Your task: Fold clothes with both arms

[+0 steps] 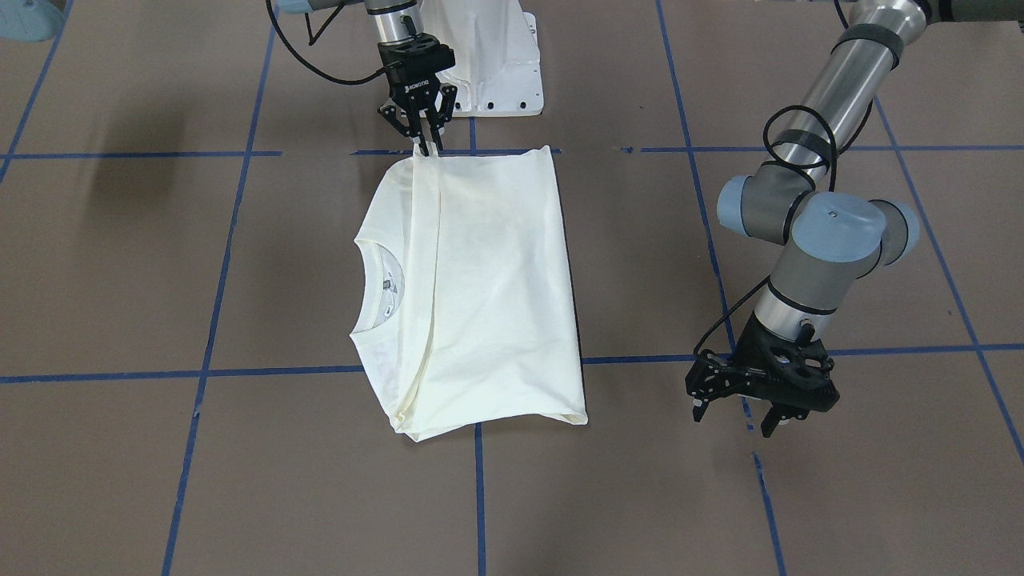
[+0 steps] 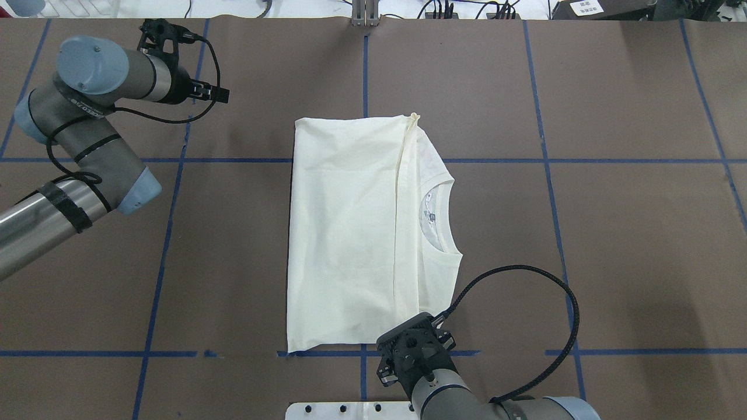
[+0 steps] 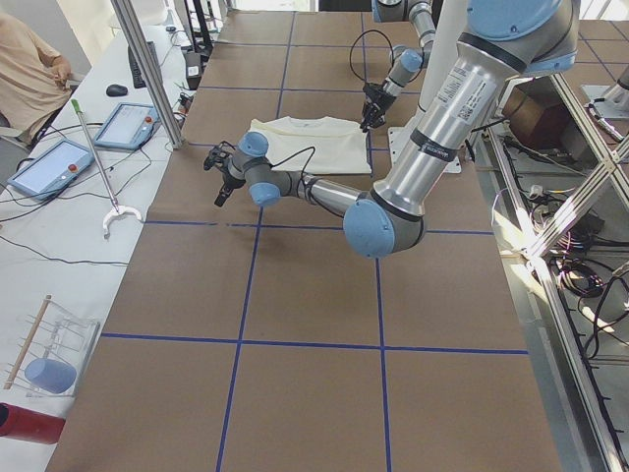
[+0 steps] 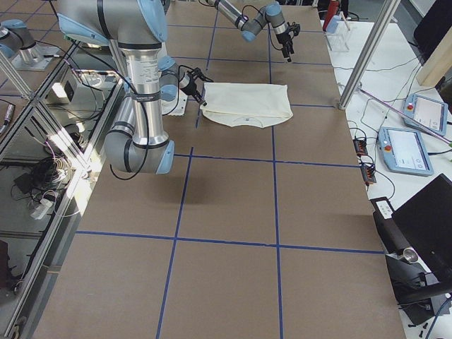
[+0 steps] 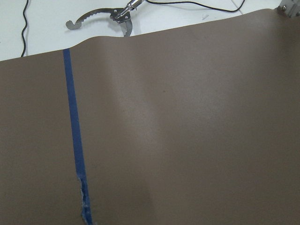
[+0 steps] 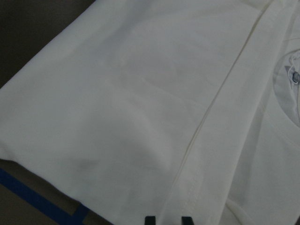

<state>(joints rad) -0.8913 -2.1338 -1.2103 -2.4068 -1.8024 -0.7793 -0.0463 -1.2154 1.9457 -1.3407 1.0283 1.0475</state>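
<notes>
The right tool point(image 1: 426, 142) pinches the T-shirt point(image 1: 488, 296) at its hem corner, jaws narrow, near the worktop's point(image 1: 120, 280) robot-side edge. The left tool point(image 1: 734, 416) gapes wide, holding nothing, toward the far edge.

A robotics lab: robot arms point(image 3: 432, 128) at a table point(image 3: 295, 393) covered in brown sheeting and gridded with blue tape point(image 1: 280, 372), aluminium frame posts point(image 3: 147, 74) at its edges, touch-screen control pendants point(image 3: 49, 167) on a white side bench point(image 3: 59, 226), tangled cables point(image 4: 46, 173), a person point(image 3: 25, 69) seated nearby

T-shirt point(image 2: 350, 233) lay at table point(image 2: 613, 233) centre; right gripper point(image 1: 424, 142) at its near edge; left gripper point(image 1: 734, 421) far-left, well apart.
</notes>
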